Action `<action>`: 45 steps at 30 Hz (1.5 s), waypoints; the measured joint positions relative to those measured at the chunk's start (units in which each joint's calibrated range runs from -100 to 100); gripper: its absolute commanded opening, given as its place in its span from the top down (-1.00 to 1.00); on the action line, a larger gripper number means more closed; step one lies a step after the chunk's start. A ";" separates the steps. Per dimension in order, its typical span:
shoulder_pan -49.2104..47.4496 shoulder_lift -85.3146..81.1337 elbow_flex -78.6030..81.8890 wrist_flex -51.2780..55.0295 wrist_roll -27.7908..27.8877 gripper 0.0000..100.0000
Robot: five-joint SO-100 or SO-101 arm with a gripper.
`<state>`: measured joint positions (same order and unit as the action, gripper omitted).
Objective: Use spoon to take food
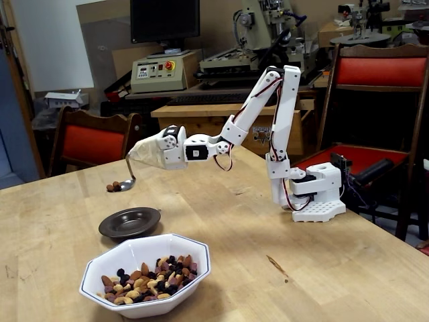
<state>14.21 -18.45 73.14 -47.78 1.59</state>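
My gripper hangs above the table at the left, its tip wrapped in off-white tape and shut on the spoon. The thin handle drops down from the tape to the shiny spoon bowl. A few brown pieces of food lie in the spoon bowl. The loaded spoon floats above and just behind a small dark saucer, clear of it. Most of the food, almonds, cashews and raisins, fills a white octagonal bowl at the front.
The arm's white base stands at the right of the wooden table. Red-seated chairs stand behind the table's far edges. Shop machines fill the background.
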 measured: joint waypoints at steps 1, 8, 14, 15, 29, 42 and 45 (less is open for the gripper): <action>0.00 0.00 0.94 0.00 0.54 0.92; 0.00 0.00 8.58 0.00 1.71 0.92; 0.00 -1.20 10.47 0.00 1.86 0.92; 0.00 -1.20 10.47 0.00 1.86 0.92; -2.78 -1.29 10.47 0.00 9.38 0.92; -7.91 -1.29 10.47 0.00 10.40 0.92; -7.99 -1.29 10.47 0.00 10.40 0.92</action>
<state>6.23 -19.74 83.61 -47.78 11.99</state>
